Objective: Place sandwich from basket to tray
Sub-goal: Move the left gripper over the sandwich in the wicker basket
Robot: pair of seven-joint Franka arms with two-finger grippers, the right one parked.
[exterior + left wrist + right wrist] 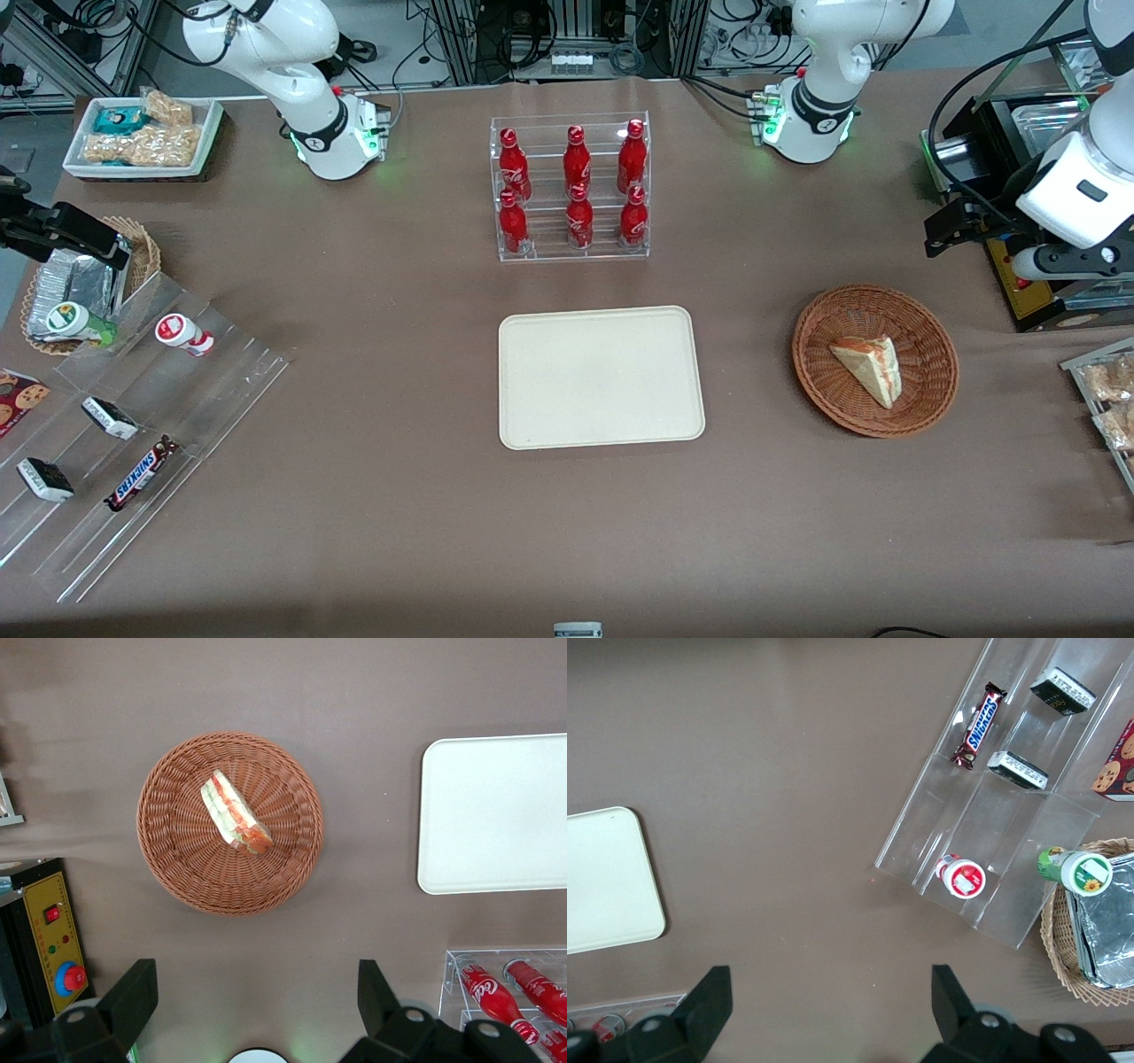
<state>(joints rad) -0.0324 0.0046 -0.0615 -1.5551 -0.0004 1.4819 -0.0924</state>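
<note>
The sandwich (870, 365) (234, 811), a pale wrapped wedge with red and orange filling at its edge, lies in the round woven basket (937, 392) (168, 859). The cream tray (601, 377) (496, 815) (607, 877) lies flat at the table's middle, beside the basket and bare. My left gripper (941, 235) (255, 992) hangs open and holds nothing. It is well above the table, farther from the front camera than the basket and apart from it.
A clear rack of red cola bottles (571, 186) (505, 992) stands farther back than the tray. A black control box (1028, 283) (49, 939) sits close to the basket. Snack packets (1107, 399) lie at the working arm's end, a clear stepped shelf (133, 425) at the parked arm's.
</note>
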